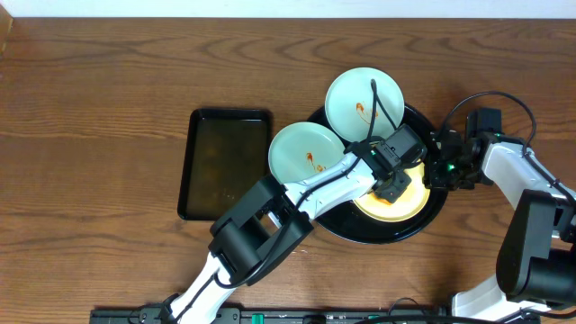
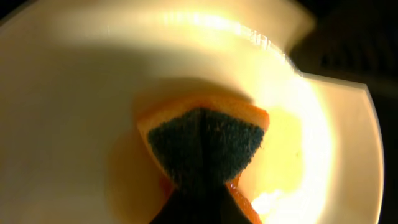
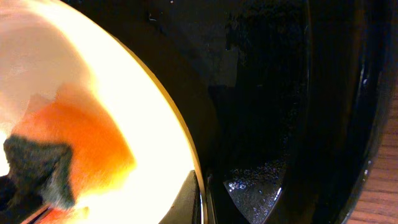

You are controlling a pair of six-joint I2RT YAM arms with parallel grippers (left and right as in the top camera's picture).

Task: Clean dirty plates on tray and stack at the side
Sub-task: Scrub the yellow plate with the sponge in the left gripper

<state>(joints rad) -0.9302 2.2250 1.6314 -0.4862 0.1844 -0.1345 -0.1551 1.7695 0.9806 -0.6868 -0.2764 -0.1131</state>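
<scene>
The left end effector (image 1: 392,186) pinched an orange-and-green sponge (image 2: 205,146) against the glossy pale-yellow plate (image 1: 409,203); the right end effector (image 1: 430,173) sat at its rim, closed.

I'd call this a robotics lab bench: my left arm (image 1: 301,187) and right arm (image 1: 529,245) (black-and-white, cabled) sit at a plain wood-grain table (image 1: 90,90) by a pale wall (image 1: 270,7).

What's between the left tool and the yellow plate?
A folded orange sponge, dark scrub face showing, pinched in the left tool against the yellow plate; seen in the left wrist view.
</scene>
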